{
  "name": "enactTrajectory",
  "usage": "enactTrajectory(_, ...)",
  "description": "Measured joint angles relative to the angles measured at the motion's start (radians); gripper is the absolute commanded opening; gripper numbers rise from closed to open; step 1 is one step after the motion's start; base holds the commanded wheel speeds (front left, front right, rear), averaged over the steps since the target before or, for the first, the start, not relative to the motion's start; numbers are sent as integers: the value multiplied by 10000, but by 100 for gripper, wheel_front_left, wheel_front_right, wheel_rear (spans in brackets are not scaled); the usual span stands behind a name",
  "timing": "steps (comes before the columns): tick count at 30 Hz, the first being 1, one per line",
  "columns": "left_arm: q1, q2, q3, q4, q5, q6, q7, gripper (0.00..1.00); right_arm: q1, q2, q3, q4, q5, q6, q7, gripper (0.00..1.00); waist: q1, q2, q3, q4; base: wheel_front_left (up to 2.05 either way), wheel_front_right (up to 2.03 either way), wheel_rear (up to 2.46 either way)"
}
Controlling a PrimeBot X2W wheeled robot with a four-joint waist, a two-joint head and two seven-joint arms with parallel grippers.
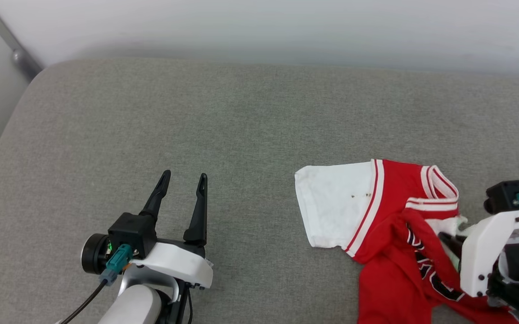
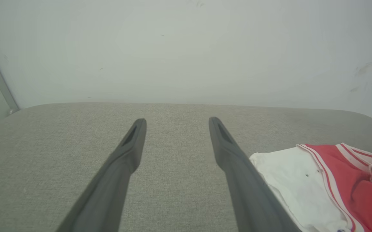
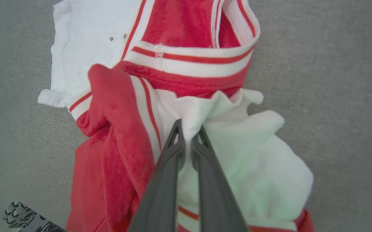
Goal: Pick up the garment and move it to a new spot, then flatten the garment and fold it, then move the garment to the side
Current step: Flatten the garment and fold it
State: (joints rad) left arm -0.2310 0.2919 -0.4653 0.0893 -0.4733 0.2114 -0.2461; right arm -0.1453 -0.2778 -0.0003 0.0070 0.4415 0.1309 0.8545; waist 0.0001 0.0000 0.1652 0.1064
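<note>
Low at the right of the head view, the garment, bunched in soft folds rather than spread flat. Reads as fleecy red knit with one short white sleeve laid out smooth toward the left, edged in ribbed white-and-red striped trim. Carries a few dark specks on that sleeve. Shows part of black, white-outlined lettering along a twisted red fold, too creased to read. Rests on the cushion, a broad grey pad of coarse woven cloth with a rounded far corner.

Pinched at a crumpled white fold, just below the striped neckband, by the right gripper: long dark tapering fingers set nearly together, with white cloth squeezed between the tips. Puffs up in loose white ruffles on either side of that grip.

Well apart to the left, over the cushion, the left gripper: slim black fingers spread wide in a V, holding nothing, with slotted hollows near the tips in the left wrist view.

Behind the cushion, a plain pale matte wall, and at the far left corner a slanting grey metal post with a rounded foot
</note>
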Motion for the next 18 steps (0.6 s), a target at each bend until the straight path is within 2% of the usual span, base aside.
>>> enactTrajectory(3, 22, 4, 23, 19, -19, 12, -8, 100, -57, -144, -113, -353, -100, 0, -36, 0, 0, 0, -60, -116, 0, 0, 0)
enactTrajectory(11, 23, 50, 25, -61, -17, 13, -35, 100, -558, -1118, -1613, -1055, -798, 0, -69, 0, 0, 0, -19, -488, 0, 0, 0)
enactTrajectory(15, 3, 102, -10, -157, -13, 27, 10, 100, -641, -1511, -2667, -510, -1055, 0, -443, 0, 0, 0, 183, -561, 0, 0, 0)
enactTrajectory(18, -52, 171, -12, -184, -13, 12, 52, 100, -638, -1292, -3202, 443, -1074, 0, -1032, 0, 0, 0, 359, -598, 0, 0, 0)
